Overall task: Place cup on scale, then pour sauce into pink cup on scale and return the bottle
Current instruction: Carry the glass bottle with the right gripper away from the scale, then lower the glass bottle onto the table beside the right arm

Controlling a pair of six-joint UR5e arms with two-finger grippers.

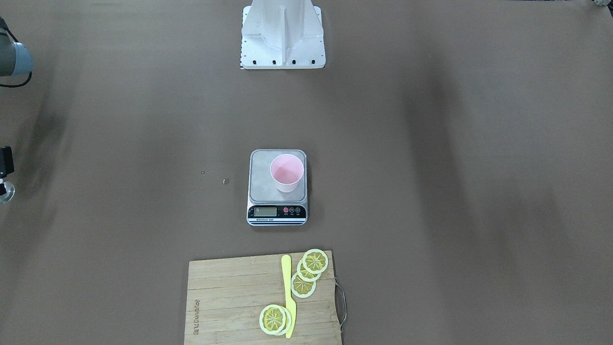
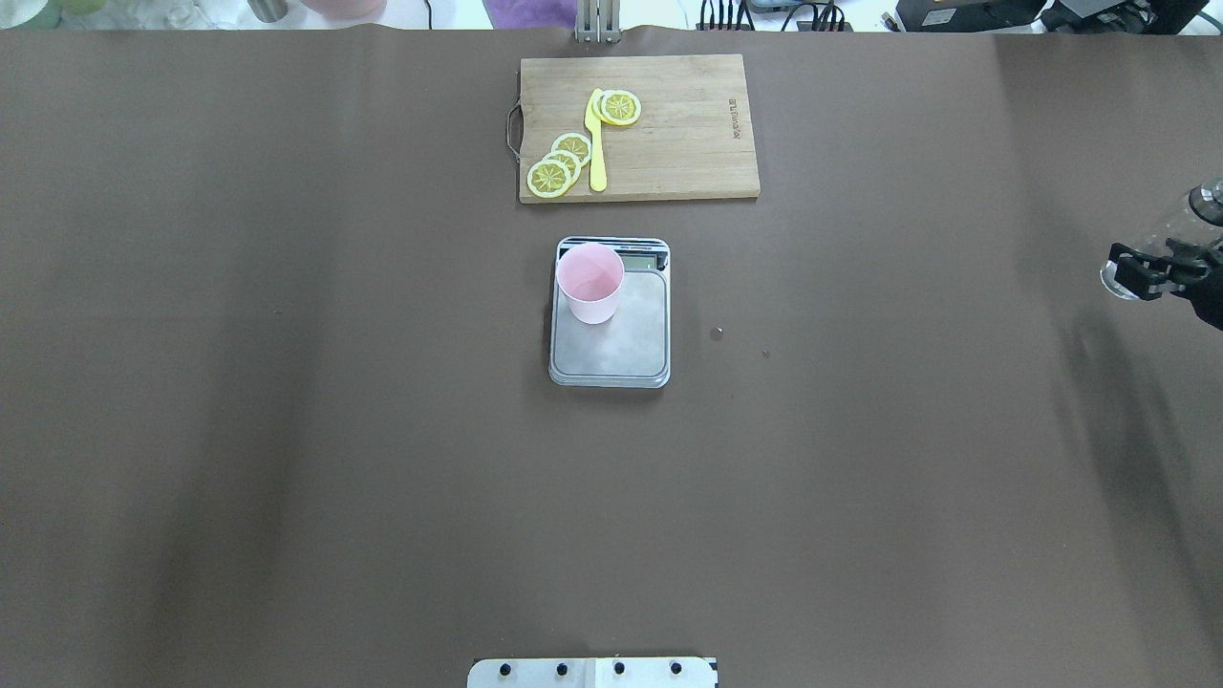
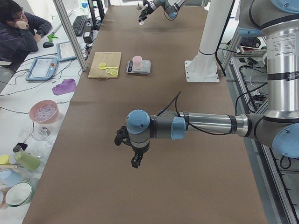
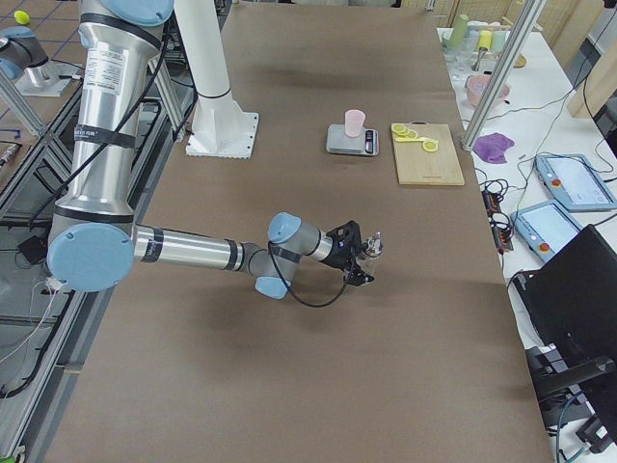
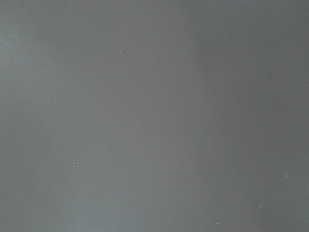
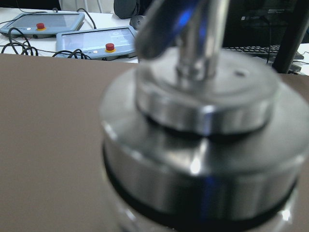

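The pale pink cup [image 2: 590,282] stands upright on the silver scale [image 2: 621,339], at the platform's display end; it also shows in the front-facing view [image 1: 287,172]. I cannot tell if there is liquid in it. My right gripper [image 2: 1158,263] is at the far right table edge, its fingers closed on the lower body of the upright clear glass bottle [image 2: 1180,225]. The bottle's silver pour-spout cap [image 6: 203,145] fills the right wrist view. The sauce is too clear to make out. My left gripper [image 3: 134,156] hangs over bare table far from the scale; I cannot tell if it is open or shut.
A wooden cutting board [image 2: 688,124] with lemon slices [image 2: 552,174] and a yellow knife [image 2: 596,143] lies beyond the scale. Two small specks [image 2: 717,333] lie on the mat right of the scale. The robot base [image 1: 282,36] stands at the near edge.
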